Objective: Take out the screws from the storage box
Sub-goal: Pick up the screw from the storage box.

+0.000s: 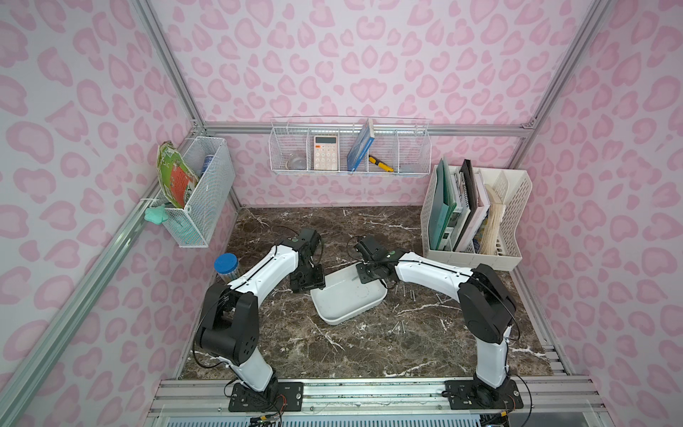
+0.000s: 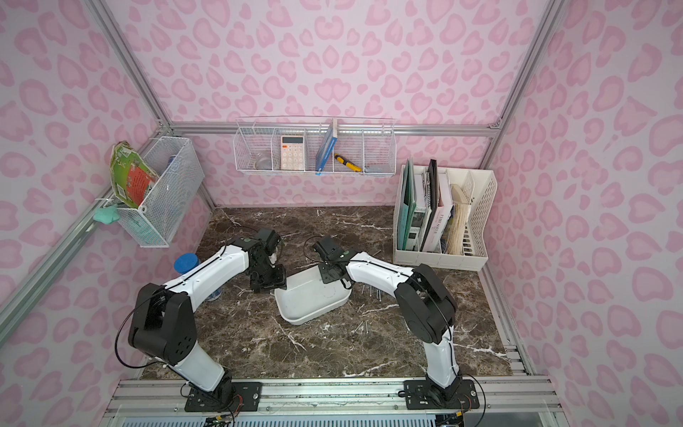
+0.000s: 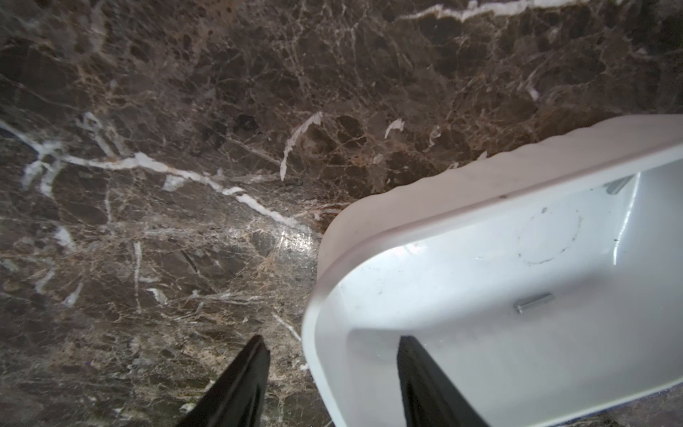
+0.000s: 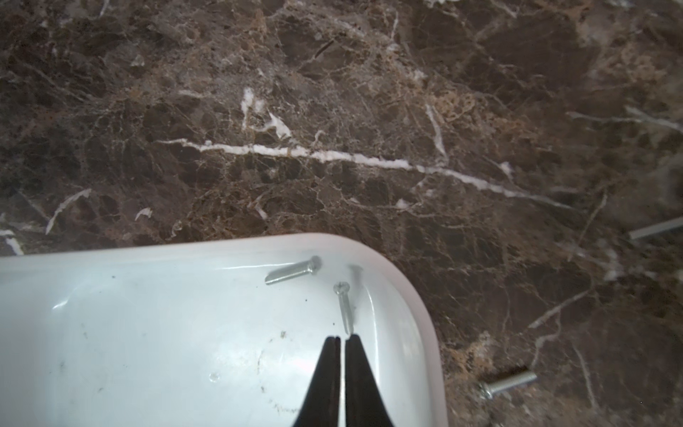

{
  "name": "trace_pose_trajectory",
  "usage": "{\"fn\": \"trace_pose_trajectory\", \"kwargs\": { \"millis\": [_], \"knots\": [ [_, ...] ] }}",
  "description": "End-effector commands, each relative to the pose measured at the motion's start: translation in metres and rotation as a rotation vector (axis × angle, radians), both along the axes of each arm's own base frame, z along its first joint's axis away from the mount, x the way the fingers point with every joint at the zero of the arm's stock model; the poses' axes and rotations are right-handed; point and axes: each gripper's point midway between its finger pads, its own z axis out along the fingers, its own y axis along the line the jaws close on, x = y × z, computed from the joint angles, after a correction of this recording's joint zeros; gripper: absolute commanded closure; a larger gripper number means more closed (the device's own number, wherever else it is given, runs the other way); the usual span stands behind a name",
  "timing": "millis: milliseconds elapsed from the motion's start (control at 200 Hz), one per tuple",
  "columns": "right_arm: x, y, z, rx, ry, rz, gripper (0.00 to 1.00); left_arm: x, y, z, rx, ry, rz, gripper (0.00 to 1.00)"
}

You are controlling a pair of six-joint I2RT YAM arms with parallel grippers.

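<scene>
The storage box [image 1: 334, 314] [image 2: 295, 314] is a shallow white tray at the table's middle. Two screws [image 4: 294, 271] [image 4: 345, 307] lie in one corner of it. My right gripper [image 4: 342, 338] [image 1: 366, 277] reaches into that corner, shut, with its tips at the point of the nearer screw. I cannot tell whether it pinches that screw. My left gripper [image 3: 331, 342] [image 1: 308, 286] is open and straddles the storage box's [image 3: 369, 229] opposite rim, one finger inside and one outside. More screws [image 1: 406, 292] [image 1: 401, 327] [image 4: 508, 384] lie on the marble to the right of the box.
A jar with a blue lid [image 1: 226, 264] stands behind the left arm. A white file organizer [image 1: 476, 218] with books fills the back right corner. White wire baskets [image 1: 349, 148] [image 1: 196, 192] hang on the back and left walls.
</scene>
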Motion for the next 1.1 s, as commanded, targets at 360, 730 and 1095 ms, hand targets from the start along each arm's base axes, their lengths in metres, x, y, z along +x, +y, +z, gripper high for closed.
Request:
{"fn": "trace_pose_trajectory", "kwargs": {
  "millis": [360,730,1095],
  "knots": [
    [-0.004,-0.006,-0.018,-0.045,0.038,-0.047,0.73,-0.007,0.000,-0.001,0.001,0.037,0.010,0.39],
    [-0.001,-0.007,-0.043,-0.159,0.058,-0.005,0.70,-0.008,0.001,-0.003,0.010,0.045,0.008,0.39],
    [-0.004,-0.009,-0.053,-0.238,0.049,-0.018,0.70,-0.007,0.002,-0.003,0.014,0.043,0.009,0.39]
  ]
}}
